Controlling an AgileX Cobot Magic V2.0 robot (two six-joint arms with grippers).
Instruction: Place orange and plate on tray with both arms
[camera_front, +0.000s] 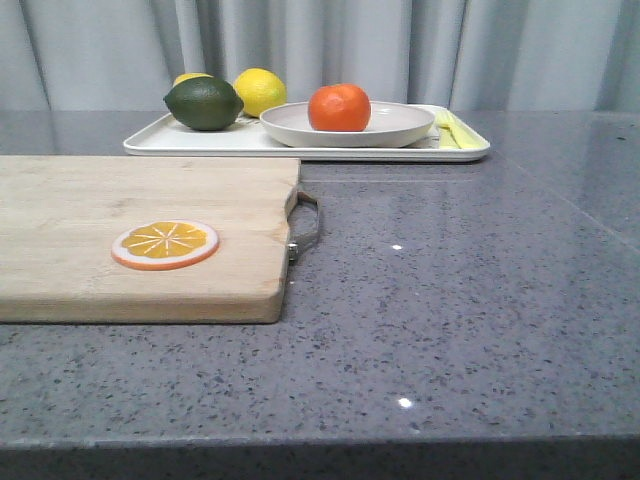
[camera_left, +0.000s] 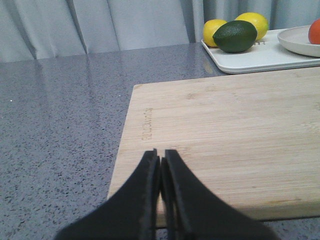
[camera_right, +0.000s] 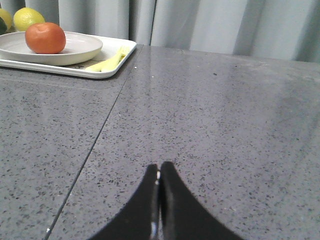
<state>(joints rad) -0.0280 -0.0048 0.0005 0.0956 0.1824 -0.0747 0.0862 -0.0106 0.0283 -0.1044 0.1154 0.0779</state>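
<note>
Both grippers, the left gripper (camera_left: 161, 160) and the right gripper (camera_right: 159, 172), are closed on nothing, well back from the tray (camera_front: 200, 140), where the orange (camera_front: 339, 107) sits in the plate (camera_front: 400, 125), so the task looks complete and no further move seems needed.

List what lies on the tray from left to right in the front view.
Lime → lemon → plate holding the orange → pale yellow pieces at the right end of the tray.
</note>
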